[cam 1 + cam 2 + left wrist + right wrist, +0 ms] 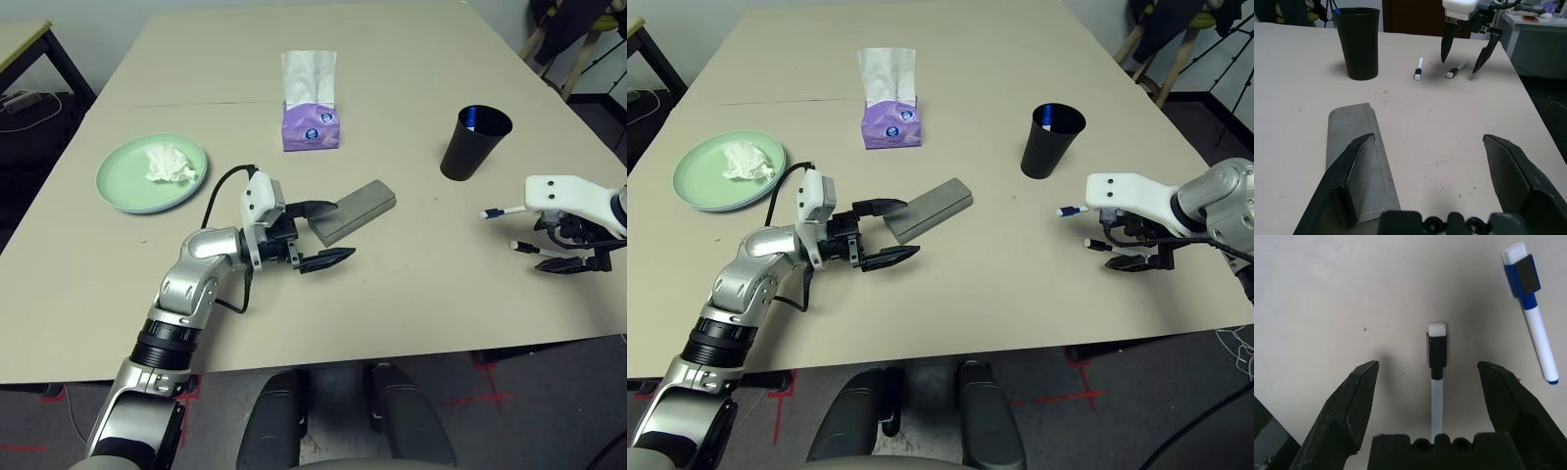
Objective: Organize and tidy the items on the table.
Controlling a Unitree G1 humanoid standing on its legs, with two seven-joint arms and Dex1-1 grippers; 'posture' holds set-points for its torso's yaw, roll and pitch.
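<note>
A grey glasses case lies slanted at mid-table. My left gripper is open at its near end, one finger over the case and the other over bare table. A black cup stands to the right with a blue-tipped pen inside. Two white pens lie near it: a blue-capped one and a black-capped one. My right gripper hangs open just above the black-capped pen, a finger on either side. A pale green plate at the left holds a crumpled white tissue.
A purple tissue box stands behind the case, near the seam of the beige table. A black-legged side table is off the far left corner, and chair legs off the far right. The right table edge runs close to my right gripper.
</note>
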